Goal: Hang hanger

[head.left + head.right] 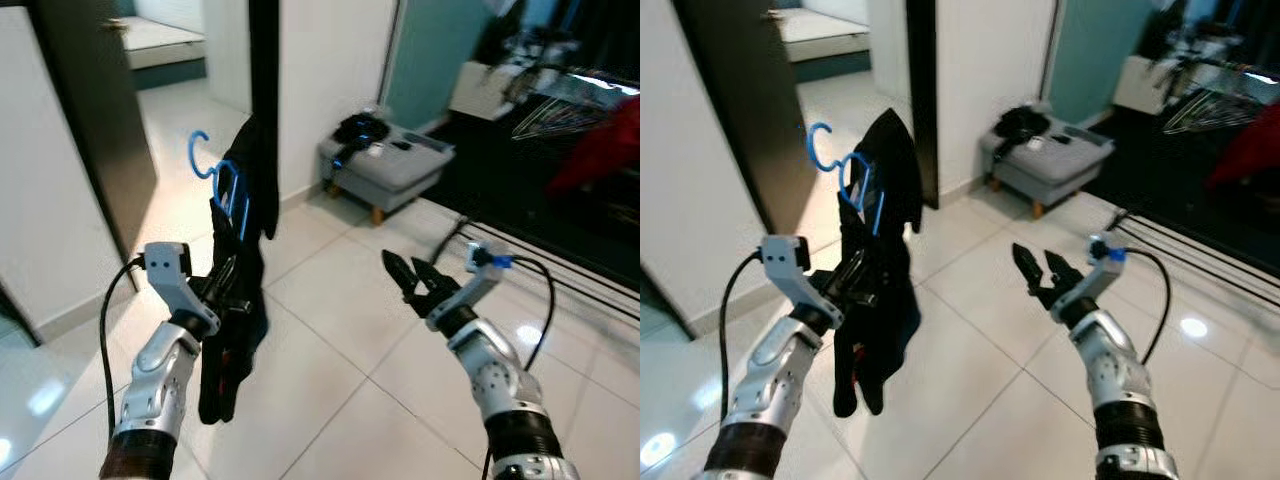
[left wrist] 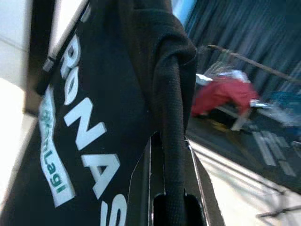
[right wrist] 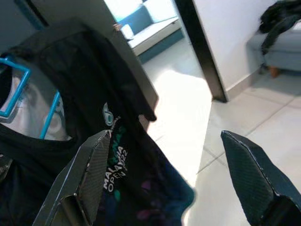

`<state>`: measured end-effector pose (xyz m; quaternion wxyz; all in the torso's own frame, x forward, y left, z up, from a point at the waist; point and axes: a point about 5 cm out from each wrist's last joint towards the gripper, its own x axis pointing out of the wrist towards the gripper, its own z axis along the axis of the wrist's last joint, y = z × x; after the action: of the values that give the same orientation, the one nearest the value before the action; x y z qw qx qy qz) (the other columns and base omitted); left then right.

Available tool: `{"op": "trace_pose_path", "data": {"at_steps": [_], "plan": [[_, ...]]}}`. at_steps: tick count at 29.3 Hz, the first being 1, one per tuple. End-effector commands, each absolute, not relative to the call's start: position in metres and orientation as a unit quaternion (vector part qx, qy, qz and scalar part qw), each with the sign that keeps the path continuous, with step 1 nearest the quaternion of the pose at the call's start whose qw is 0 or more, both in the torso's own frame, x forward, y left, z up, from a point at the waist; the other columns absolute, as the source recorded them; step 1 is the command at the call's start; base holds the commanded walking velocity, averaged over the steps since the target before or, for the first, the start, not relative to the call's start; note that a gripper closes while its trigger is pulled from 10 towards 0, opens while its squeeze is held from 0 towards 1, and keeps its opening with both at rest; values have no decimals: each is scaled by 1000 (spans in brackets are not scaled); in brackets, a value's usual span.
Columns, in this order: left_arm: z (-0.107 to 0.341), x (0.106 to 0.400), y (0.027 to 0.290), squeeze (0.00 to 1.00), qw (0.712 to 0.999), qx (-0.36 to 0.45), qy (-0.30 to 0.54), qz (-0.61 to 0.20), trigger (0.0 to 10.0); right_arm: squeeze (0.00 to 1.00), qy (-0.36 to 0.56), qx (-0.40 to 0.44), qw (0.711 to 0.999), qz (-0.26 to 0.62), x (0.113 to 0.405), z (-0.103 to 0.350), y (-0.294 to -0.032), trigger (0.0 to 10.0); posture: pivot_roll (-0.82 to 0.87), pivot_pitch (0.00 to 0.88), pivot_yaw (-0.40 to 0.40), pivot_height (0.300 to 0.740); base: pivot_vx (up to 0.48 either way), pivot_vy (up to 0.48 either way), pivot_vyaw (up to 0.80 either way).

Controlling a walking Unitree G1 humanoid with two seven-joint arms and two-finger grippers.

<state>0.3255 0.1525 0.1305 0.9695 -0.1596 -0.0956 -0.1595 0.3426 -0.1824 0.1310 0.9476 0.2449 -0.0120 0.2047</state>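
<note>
Left eye view: a blue plastic hanger [image 1: 222, 180] draped with a black printed T-shirt [image 1: 238, 300] is seen left of centre, its open hook curling toward the upper left of the frame. The hanger and shirt are held up by the left gripper [image 1: 232, 290], whose black fingers are clamped on the dark fabric in the lower left. White lettering reading partly "NAS" and green lettering "Lagi" are seen on the shirt [image 2: 84, 141] in the left wrist view; in the right wrist view "MALAYSIA OPEN" followed by digits that may be "22" can just be read on the same shirt [image 3: 94, 141], the print being small and tilted. The right gripper [image 1: 412, 277] is held right of centre with its fingers spread apart and nothing between them. A grey upholstered footstool [image 1: 385, 165] bearing a black bundle is placed at upper centre on the white tiled floor [image 1: 350, 400].
</note>
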Motion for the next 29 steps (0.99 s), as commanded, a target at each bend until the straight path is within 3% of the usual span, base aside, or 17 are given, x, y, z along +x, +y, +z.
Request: {"op": "trace_pose_path", "data": {"at_steps": [1,8,14,19,24,29], "plan": [[135,328,153,0,969,-159,-108,-155,10000,0,-2,244,949,202,341,125,-181,10000,95,0,-77,740,0,0,-800],[136,334,163,0,976,-142,-104,-128,10000,0,-9,236,952,193,343,129,-191,10000,60,0,-67,740,0,0,-800],[150,338,168,0,974,-139,-138,-114,10000,0,-21,219,958,184,342,129,-193,10000,31,0,-43,740,0,0,0],[156,332,181,0,976,-112,-157,-101,10000,0,-21,174,971,161,339,132,-199,10000,8,0,-48,740,245,0,0],[157,328,177,0,977,-81,-152,-123,10000,0,-13,173,973,153,337,130,-202,10000,9,0,-45,740,310,0,0],[160,321,172,0,975,-30,-152,-159,10000,0,-5,157,976,149,337,127,-200,10000,15,0,-34,740,335,0,-800]]}}
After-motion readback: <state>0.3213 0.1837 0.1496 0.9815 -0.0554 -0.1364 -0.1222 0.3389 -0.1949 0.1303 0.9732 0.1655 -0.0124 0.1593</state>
